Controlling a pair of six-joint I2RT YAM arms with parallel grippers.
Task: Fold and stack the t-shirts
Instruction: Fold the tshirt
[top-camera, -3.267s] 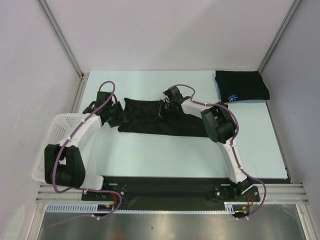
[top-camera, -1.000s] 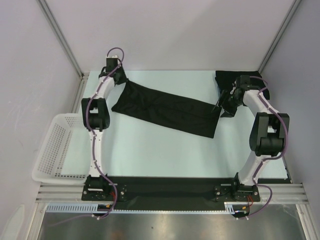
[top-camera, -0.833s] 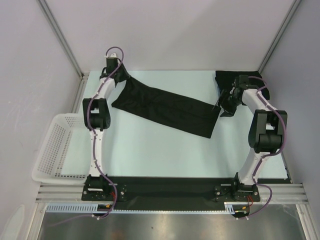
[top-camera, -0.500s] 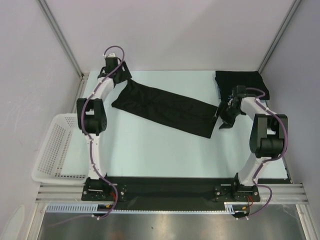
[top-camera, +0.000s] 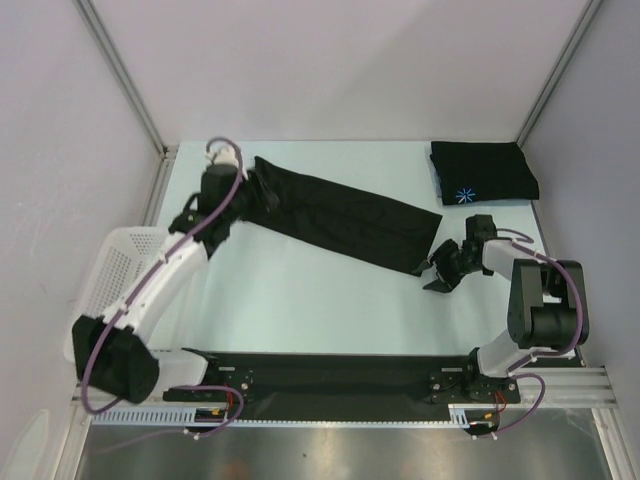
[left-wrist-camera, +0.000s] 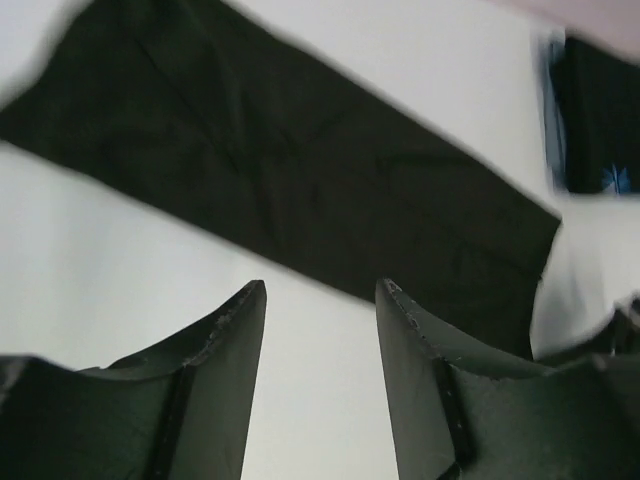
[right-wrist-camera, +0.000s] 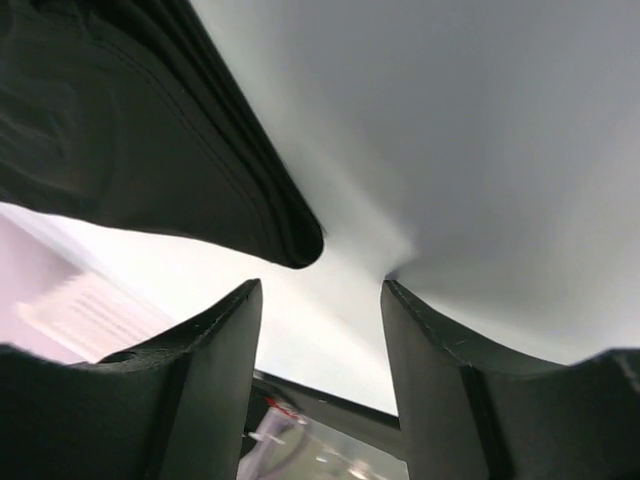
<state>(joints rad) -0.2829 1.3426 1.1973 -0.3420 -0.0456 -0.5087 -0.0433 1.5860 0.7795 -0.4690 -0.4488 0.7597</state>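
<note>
A long, narrow black t-shirt (top-camera: 345, 215) lies flat and slantwise across the middle of the table. It also shows in the left wrist view (left-wrist-camera: 300, 170). A second black t-shirt (top-camera: 484, 171), folded, with a light-blue starburst logo, lies at the back right, and the left wrist view (left-wrist-camera: 600, 120) shows it too. My left gripper (top-camera: 258, 196) is open and empty over the long shirt's left end (left-wrist-camera: 320, 295). My right gripper (top-camera: 437, 275) is open and empty just near of the shirt's right corner (right-wrist-camera: 290, 235), which lies ahead of the fingers (right-wrist-camera: 320, 290).
A white mesh basket (top-camera: 110, 290) stands at the left edge of the table, under the left arm. Grey walls close in the back and both sides. A black rail (top-camera: 340, 375) runs along the near edge.
Both grippers have come off the ends of the long shirt; the left one has risen, and the right one has moved toward the near side. The shirt, stretched between them before, now lies free on the table.
</note>
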